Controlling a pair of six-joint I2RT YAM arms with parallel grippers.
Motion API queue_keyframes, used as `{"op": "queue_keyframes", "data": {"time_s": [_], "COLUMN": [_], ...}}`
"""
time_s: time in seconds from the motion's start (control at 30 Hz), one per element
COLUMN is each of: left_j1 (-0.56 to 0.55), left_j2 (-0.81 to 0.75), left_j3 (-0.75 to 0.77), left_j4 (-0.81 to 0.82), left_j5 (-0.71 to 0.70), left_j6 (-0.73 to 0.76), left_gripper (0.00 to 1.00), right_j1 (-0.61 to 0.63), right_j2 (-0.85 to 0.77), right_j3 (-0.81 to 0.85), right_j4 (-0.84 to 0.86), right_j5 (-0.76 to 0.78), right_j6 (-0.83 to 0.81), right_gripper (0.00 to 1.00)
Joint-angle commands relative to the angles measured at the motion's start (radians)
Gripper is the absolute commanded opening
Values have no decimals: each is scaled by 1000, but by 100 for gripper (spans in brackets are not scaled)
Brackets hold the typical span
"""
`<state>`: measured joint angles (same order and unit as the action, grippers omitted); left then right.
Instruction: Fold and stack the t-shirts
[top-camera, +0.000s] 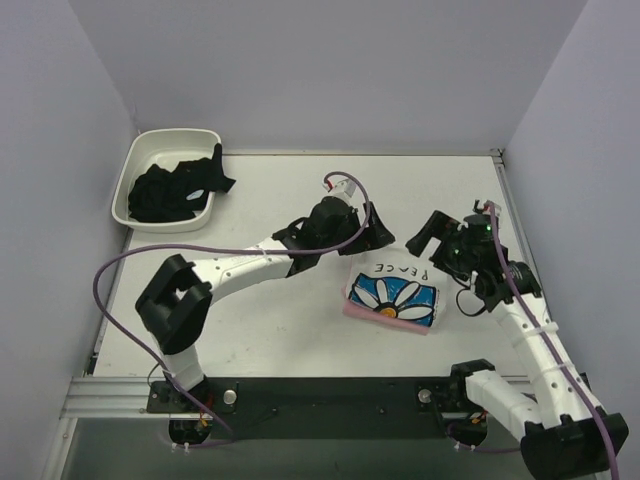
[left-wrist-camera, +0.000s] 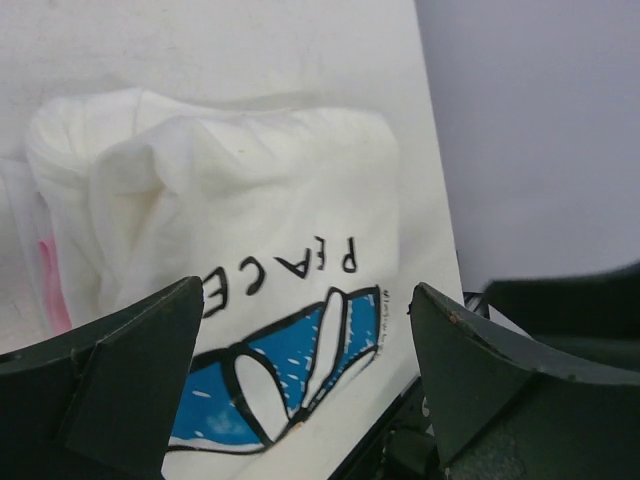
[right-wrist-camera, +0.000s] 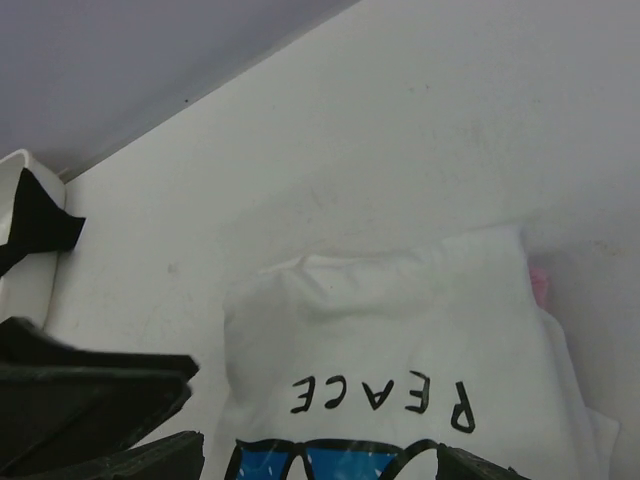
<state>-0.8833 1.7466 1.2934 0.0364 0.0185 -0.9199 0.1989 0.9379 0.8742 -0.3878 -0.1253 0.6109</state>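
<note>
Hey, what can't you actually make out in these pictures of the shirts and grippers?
Pink shirt: every view, white shirt covers all but an edge.
Black clothes in the tub: top view, too bunched to count.
Right gripper: own wrist view, bottom edge cuts off its fingers.

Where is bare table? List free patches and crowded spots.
Free: far strip from the tub to the right wall; near stretch between the left arm and table edge. Crowded: around the daisy t-shirt, flanked by the left gripper and right gripper.
</note>
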Motion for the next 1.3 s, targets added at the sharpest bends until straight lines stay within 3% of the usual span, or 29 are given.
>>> {"op": "queue_keyframes", "data": {"time_s": [0.0, 0.27, 0.67, 0.97, 1.27], "left_j1": [49, 72, 75, 76, 119], "left_j2": [74, 151, 208, 320, 363], "left_j3": [-13, 40, 155, 136, 67], "left_j4": [244, 303, 281, 407, 408], "left_j5": [181, 250, 304, 363, 353], "left_j6": [-33, -37, -37, -105, -80], "left_gripper": [94, 94, 94, 94, 94], "right_j1": [11, 19, 20, 19, 22], "right_j2": [-141, -284, -275, -248, -243], "right_j3": [-69, -210, -345, -391, -448], "right_j4": [1, -39, 26, 82, 90], "right_j5": [-115, -152, -171, -189, -200], "right_j6": [43, 52, 52, 50, 39], "right_gripper": [100, 100, 100, 100, 100]}}
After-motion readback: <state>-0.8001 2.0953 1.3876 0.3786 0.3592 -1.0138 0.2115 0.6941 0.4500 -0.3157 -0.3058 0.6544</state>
